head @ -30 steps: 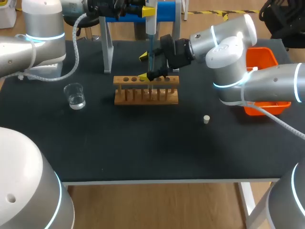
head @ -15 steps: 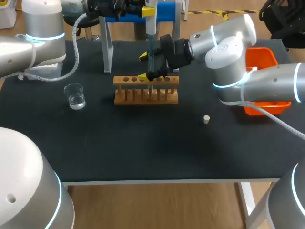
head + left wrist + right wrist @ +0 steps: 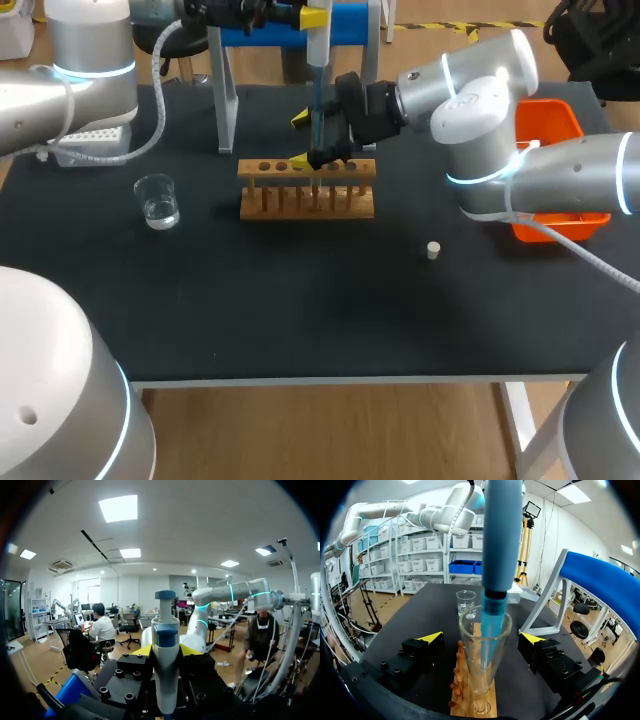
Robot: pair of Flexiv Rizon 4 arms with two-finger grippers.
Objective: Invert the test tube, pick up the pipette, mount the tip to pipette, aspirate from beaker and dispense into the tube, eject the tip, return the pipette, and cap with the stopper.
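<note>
Left wrist view cuts off the lower pipette [image 3: 165,650]

Counting one pipette [image 3: 165,645], one test tube [image 3: 481,687], one beaker [image 3: 157,200], one wooden rack [image 3: 307,194], one stopper [image 3: 433,250], one orange bin [image 3: 562,122], one blue-topped stand [image 3: 347,22], plus two arms, left arm [image 3: 60,100] and right arm [image 3: 482,100].

pipette [image 3: 502,535]: upright, tip [image 3: 492,635] inside test tube [image 3: 479,682] | beaker [image 3: 157,200]: holds clear liquid | stopper [image 3: 433,250]: white, well apart
</note>
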